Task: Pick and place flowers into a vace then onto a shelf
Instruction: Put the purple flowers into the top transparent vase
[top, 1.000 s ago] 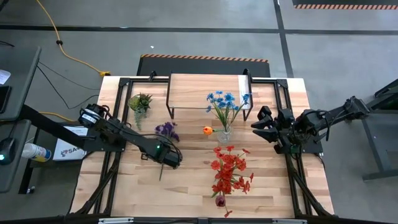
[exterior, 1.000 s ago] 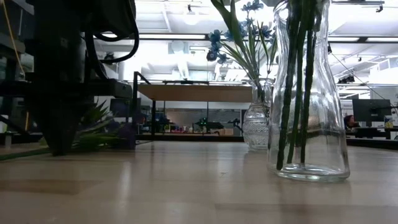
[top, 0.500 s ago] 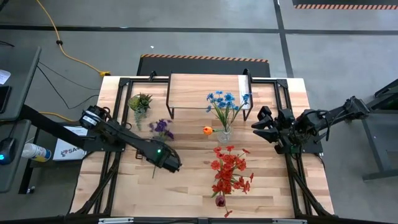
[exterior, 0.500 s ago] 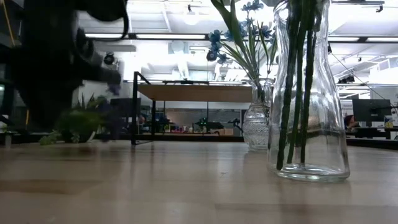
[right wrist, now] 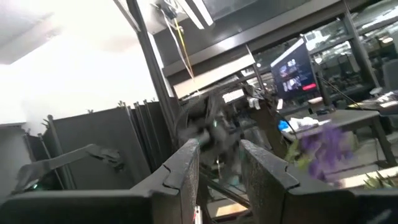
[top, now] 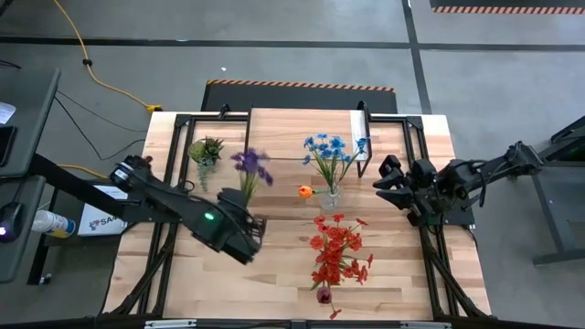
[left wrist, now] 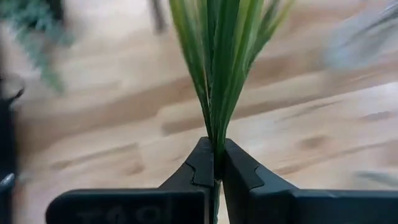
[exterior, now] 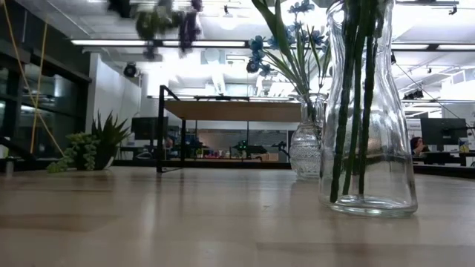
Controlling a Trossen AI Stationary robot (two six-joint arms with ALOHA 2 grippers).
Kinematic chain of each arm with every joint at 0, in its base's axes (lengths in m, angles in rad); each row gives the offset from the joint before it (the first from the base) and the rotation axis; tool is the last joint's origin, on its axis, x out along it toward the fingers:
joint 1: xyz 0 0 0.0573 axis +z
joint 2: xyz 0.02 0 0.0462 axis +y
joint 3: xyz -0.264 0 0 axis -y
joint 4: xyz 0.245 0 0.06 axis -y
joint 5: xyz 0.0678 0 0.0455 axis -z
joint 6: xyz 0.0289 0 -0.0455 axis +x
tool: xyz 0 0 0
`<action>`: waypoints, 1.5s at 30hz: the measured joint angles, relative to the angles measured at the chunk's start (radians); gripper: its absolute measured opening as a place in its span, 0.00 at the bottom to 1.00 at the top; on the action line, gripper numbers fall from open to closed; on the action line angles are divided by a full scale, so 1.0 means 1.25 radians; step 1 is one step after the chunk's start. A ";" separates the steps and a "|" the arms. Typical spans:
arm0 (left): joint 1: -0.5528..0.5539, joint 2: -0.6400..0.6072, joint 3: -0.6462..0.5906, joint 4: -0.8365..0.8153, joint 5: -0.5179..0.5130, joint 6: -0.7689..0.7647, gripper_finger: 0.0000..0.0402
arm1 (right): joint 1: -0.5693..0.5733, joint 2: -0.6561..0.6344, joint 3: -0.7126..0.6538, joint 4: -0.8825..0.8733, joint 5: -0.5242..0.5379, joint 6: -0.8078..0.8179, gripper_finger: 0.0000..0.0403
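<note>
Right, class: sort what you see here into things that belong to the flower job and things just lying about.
Part of the job:
- purple flowers, gripped by the left tool
- blue flowers in a vase
- red flowers
- orange flower
- shelf

Lying about:
- spiky green plant
- yellow cable

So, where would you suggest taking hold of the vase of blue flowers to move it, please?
Grip the clear vase at its narrow neck, just above the rounded belly and below where the blue flowers fan out. Come level from the right tool's side; it waits open beside it, and the spreading stems block a descent from above.
</note>
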 joint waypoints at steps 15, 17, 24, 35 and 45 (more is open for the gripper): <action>-0.017 -0.025 0.279 0.000 -0.280 0.222 0.11 | 0.000 -0.001 0.000 0.011 -0.024 0.004 0.27; -0.018 -0.025 0.309 0.000 -0.310 0.257 0.11 | 0.000 -0.001 0.000 0.013 -0.027 0.004 0.27; -0.017 -0.025 0.417 0.056 -0.404 0.465 0.11 | 0.000 0.001 0.000 0.021 -0.017 0.004 0.27; -0.017 -0.025 0.481 0.452 -0.450 1.005 0.11 | 0.000 0.055 0.146 -0.148 -0.032 -0.029 0.27; -0.017 -0.025 0.481 0.726 -0.393 1.306 0.11 | 0.000 0.193 0.408 -0.429 -0.074 -0.075 0.27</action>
